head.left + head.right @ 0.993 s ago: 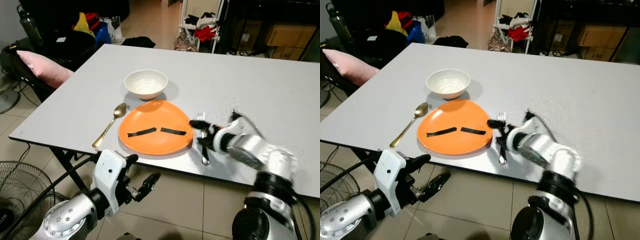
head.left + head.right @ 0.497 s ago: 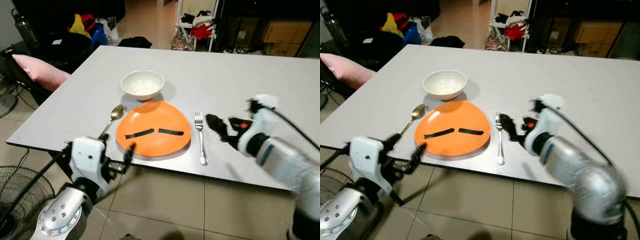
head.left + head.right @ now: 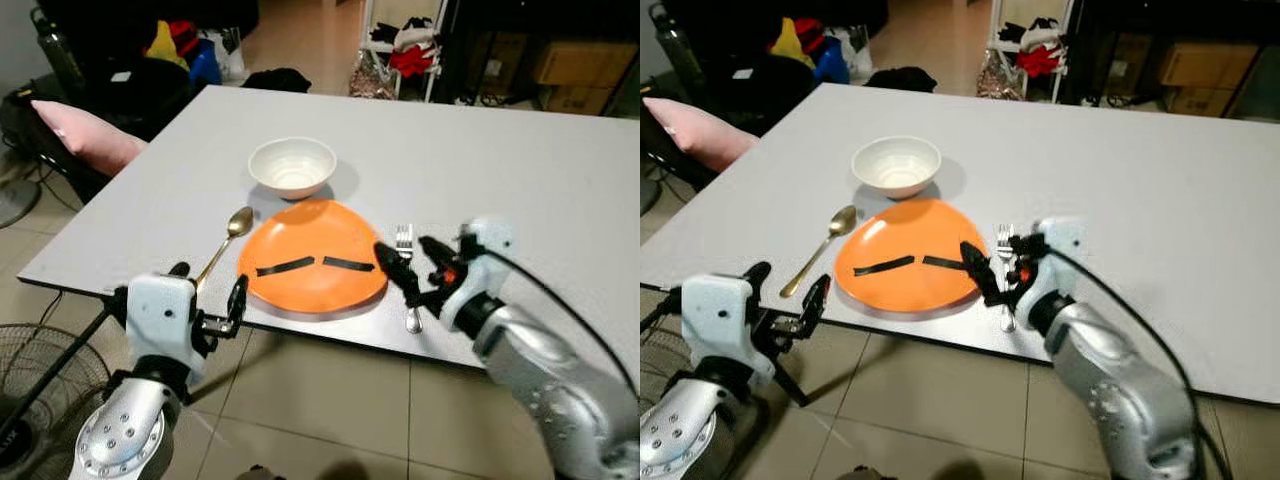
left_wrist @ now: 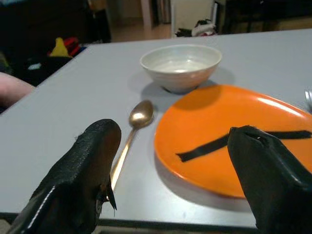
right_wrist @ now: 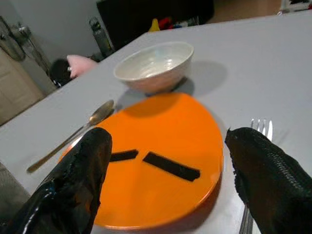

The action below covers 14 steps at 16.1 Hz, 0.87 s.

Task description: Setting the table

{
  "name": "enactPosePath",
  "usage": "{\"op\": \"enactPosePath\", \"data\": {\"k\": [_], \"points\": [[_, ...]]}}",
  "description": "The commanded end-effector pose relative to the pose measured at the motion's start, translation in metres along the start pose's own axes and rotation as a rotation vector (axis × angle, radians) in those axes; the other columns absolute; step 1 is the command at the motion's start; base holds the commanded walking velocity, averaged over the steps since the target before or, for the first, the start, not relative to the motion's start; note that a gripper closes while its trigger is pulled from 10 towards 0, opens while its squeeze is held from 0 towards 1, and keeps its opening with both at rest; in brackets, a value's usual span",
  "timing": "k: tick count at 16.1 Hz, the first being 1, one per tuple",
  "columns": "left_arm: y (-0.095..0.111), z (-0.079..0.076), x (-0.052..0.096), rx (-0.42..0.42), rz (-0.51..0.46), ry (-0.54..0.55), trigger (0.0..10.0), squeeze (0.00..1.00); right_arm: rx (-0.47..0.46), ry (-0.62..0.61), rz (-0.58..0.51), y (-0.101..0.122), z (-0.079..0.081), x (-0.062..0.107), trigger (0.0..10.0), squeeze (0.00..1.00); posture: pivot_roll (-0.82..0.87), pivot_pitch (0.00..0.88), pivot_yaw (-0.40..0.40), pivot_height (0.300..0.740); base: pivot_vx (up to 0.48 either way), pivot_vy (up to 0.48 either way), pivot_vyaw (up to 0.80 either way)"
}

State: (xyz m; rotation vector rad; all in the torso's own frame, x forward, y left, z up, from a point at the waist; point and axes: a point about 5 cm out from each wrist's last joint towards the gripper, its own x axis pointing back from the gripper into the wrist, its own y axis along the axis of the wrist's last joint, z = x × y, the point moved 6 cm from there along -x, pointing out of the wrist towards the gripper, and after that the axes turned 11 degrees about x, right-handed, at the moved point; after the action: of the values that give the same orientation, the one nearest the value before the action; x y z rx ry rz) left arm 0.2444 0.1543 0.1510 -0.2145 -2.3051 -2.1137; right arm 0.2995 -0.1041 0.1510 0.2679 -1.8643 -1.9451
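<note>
Bench (image 3: pixel 520 180): grey, set with tableware.
Right jaws (image 3: pixel 413 264): released, over the fork (image 3: pixel 405 243), beside the orange plate (image 3: pixel 312 265).
Left jaws (image 3: pixel 208 300): released, off the near edge, by the gold spoon (image 3: pixel 222 245).
Bowl (image 3: pixel 292 166): white, behind the plate.

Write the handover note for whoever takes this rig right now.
Left end effector: open, holding nothing, at the near table edge by the spoon.
Right end effector: open, holding nothing, over the fork.
Orange plate sits near the table's front edge, white bowl behind it, spoon on its left, fork on its right.
Done: the place setting appears laid.
Left: probably only withdrawing both arms.
</note>
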Motion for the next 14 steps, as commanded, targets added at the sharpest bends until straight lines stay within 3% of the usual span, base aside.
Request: {"op": "enactPosePath", "data": {"k": [1,3,8,14], "points": [[0.003,0.005,-0.001,-0.015,-0.013,0.027,10.0,0.00,0.005,0.009,-0.026,0.004,0.002,-0.002,10.0,0.00,-0.03,0.000,0.055,0.740,0.000,0.000,0.00],[0.003,0.004,-0.002,-0.001,-0.014,0.013,10.0,0.00,0.011,0.005,-0.032,0.003,0.002,-0.004,10.0,0.00,-0.03,0.000,0.061,0.740,0.000,0.000,0.00],[0.002,-0.001,-0.004,-0.023,-0.001,-0.015,10.0,0.00,0.059,-0.013,-0.047,-0.003,-0.001,-0.004,10.0,0.00,-0.03,0.000,0.069,0.740,-0.284,0.000,0.00],[0.002,-0.003,-0.003,-0.032,0.004,-0.026,10.0,0.00,0.070,-0.018,-0.045,-0.007,-0.002,-0.005,10.0,0.00,-0.03,0.000,0.067,0.740,0.000,0.000,0.00]]}}
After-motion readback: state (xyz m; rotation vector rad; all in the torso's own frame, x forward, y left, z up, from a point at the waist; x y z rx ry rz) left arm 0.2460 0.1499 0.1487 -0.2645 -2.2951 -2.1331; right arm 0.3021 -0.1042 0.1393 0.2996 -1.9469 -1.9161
